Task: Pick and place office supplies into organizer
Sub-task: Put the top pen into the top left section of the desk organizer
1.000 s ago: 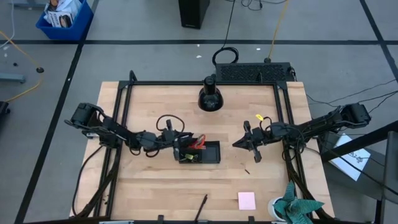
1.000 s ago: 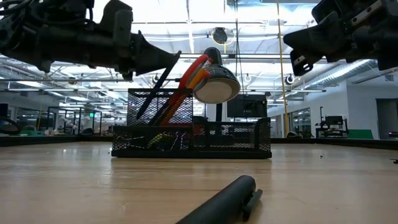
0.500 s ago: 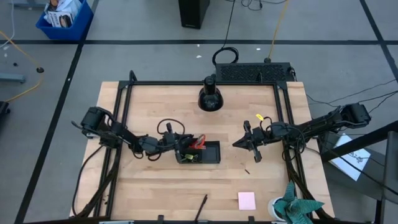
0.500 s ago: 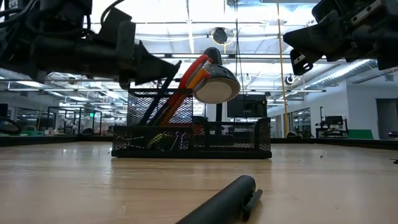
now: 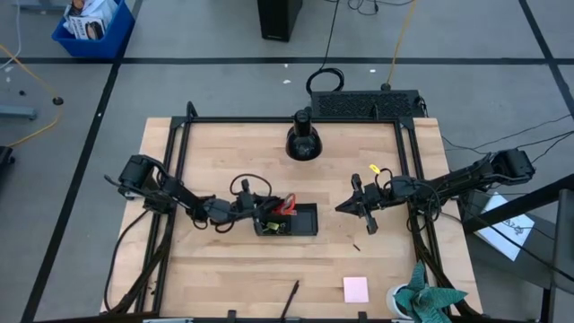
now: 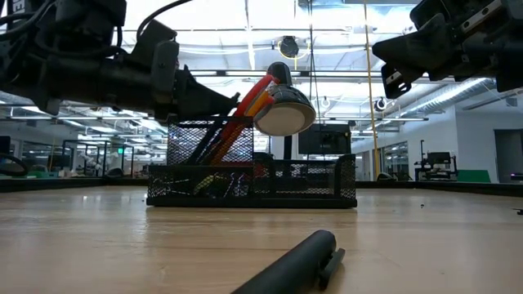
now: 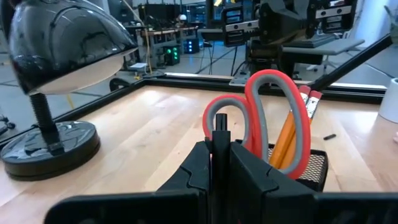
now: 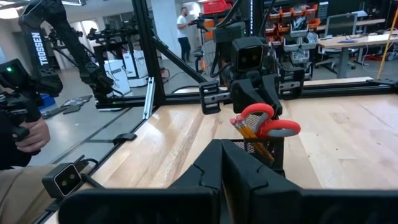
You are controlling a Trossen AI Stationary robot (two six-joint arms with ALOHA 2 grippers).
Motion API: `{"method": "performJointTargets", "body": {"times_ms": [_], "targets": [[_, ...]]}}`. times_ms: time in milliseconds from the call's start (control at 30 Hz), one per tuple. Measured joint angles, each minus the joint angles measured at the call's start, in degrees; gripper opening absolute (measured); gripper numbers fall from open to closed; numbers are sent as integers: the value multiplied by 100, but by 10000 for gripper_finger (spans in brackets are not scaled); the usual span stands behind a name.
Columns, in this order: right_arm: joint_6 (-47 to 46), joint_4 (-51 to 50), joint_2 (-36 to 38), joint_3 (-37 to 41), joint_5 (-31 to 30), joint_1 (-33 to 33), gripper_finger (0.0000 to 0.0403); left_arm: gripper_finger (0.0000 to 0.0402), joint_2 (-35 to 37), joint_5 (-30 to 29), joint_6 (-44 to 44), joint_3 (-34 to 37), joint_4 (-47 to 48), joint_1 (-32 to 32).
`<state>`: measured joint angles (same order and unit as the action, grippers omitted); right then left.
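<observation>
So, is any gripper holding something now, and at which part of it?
The left gripper pinches a thin dark pen near its upper end, over the organizer. The right gripper is shut and holds nothing.

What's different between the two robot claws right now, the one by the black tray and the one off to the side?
The left gripper is at the organizer's tall end, beside the scissors and pencils; the right gripper hangs over the table, apart from the organizer. The left gripper pinches a thin dark pen; the right gripper is shut on nothing. Both are dark, two-fingered and raised off the table.
</observation>
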<state>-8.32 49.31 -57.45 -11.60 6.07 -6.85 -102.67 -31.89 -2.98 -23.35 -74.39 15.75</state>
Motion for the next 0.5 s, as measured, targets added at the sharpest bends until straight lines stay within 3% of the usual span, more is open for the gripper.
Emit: {"method": "performJointTargets", "body": {"times_ms": [200, 500], "targets": [[0, 15, 0, 0, 0, 0, 0, 46, 0, 182, -35, 0, 25, -6], [-39, 15, 0, 0, 2, 0, 0, 117, 0, 207, -30, 4, 31, -2]]}}
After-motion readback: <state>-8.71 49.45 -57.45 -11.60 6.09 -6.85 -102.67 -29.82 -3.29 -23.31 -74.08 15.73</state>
